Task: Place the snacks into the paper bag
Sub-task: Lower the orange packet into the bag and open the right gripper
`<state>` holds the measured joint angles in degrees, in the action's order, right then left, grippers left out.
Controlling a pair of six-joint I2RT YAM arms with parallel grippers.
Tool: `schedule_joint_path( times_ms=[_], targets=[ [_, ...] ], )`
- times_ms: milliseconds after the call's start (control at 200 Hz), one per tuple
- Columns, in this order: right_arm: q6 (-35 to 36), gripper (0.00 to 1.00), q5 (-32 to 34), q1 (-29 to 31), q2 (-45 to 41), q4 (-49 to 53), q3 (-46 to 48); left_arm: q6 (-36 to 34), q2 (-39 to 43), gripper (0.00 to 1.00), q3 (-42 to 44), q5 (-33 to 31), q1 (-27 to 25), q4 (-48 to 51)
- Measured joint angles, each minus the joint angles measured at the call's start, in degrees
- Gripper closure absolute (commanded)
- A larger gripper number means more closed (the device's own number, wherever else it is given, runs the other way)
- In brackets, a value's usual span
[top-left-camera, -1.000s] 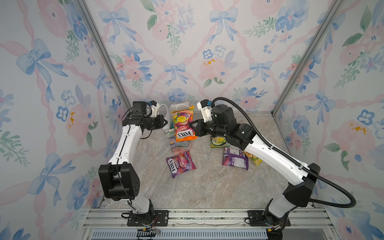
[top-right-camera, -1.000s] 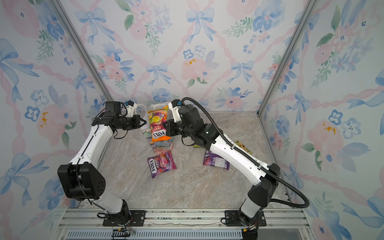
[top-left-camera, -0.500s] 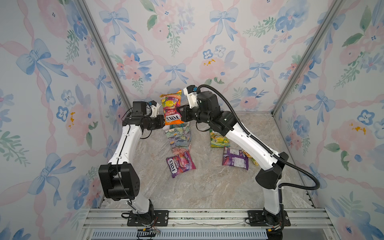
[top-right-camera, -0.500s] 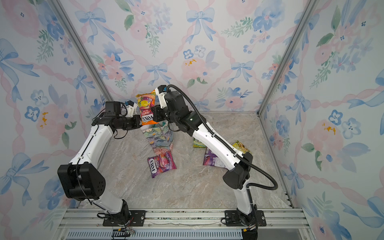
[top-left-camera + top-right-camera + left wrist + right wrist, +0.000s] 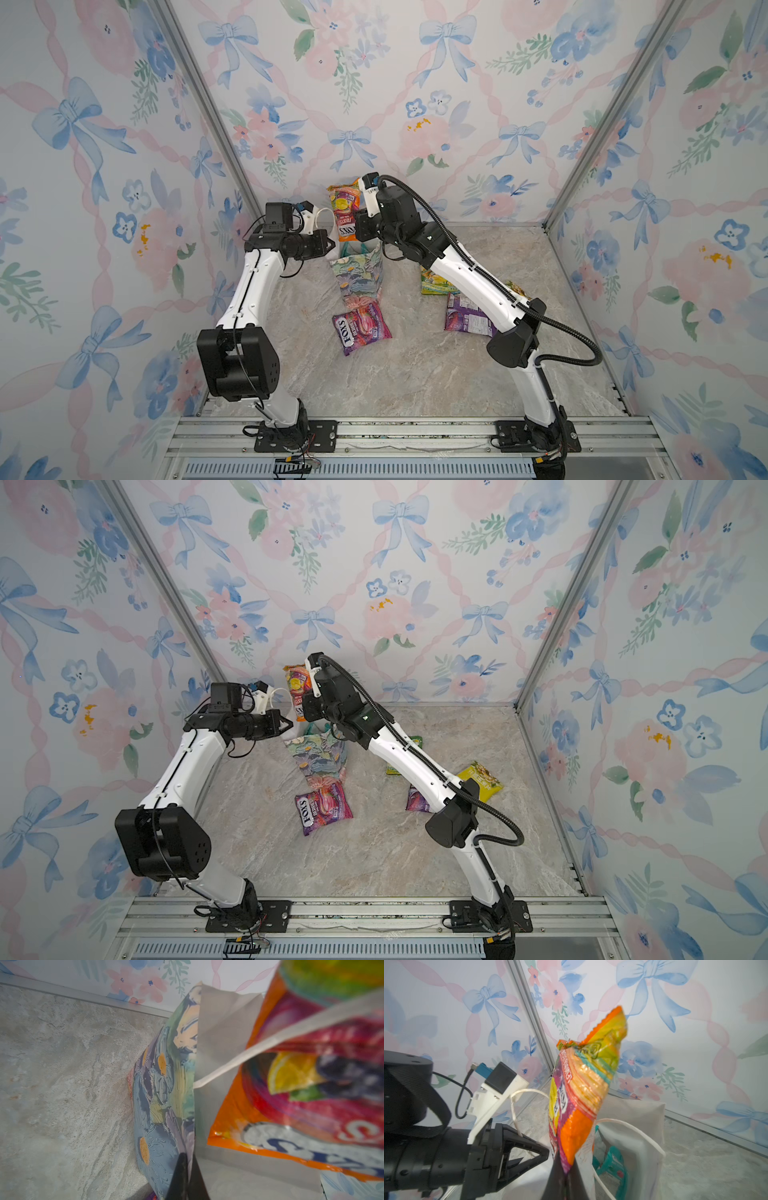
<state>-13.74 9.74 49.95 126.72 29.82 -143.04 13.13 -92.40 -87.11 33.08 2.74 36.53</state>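
With left gripper (image 5: 188, 1158) pinching the bag (image 5: 359, 278) rim, right gripper (image 5: 566, 1172), clamped on the orange packet (image 5: 344, 208) upper centre, should lower it straight in.

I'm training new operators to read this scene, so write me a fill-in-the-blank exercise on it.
1. The left gripper pinches the rim of the ___.
2. The right gripper is shut on a FOX'S packet coloured ___, above the paper bag.
3. The teal packet sits ___ the paper bag.
4. The purple packet lies on the ___.
Missing words: paper bag; orange; inside; table.
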Motion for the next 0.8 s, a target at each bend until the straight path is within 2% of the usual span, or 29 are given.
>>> schedule_joint_path(
  times_ms=[215, 405, 800],
  targets=[
    [5.66, 1.00, 7.98, 1.46, 0.28, 2.49, 0.00, 0.00, 0.00, 1.00, 0.00, 0.02, 0.00, 0.00],
    [8.28, 1.00, 11.76, 1.86, 0.28, 3.08, 0.28, 0.00, 0.00, 1.00, 0.00, 0.02, 0.00, 0.00],
    [5.73, 1.00, 9.51, 1.86, 0.28, 4.02, 1.99, 0.00, 0.00, 1.00, 0.00, 0.24, 0.00, 0.00]
  ],
)
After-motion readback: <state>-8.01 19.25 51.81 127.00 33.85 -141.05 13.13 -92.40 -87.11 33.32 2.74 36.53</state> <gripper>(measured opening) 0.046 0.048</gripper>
